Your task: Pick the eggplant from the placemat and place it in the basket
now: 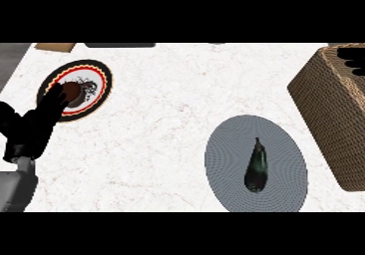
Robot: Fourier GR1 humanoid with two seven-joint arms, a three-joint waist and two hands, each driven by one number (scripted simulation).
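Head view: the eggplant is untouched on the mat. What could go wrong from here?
1. The left hand is far from the dark elongated eggplant on the grey oval placemat, so a long reach may be needed.
2. The tall brown woven basket stands right beside the placemat; a low carry could hit its wall.

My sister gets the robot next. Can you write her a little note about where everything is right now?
Left hand: open, fingers up, resting at the left edge, partly over a patterned plate.
Right hand: partly in view at the right edge, over the basket.
Eggplant: lying on the grey placemat, untouched.
Basket: at the right edge of the counter, beside the placemat.
Done: nothing yet.
Left: pick up the eggplant and put it in the basket.
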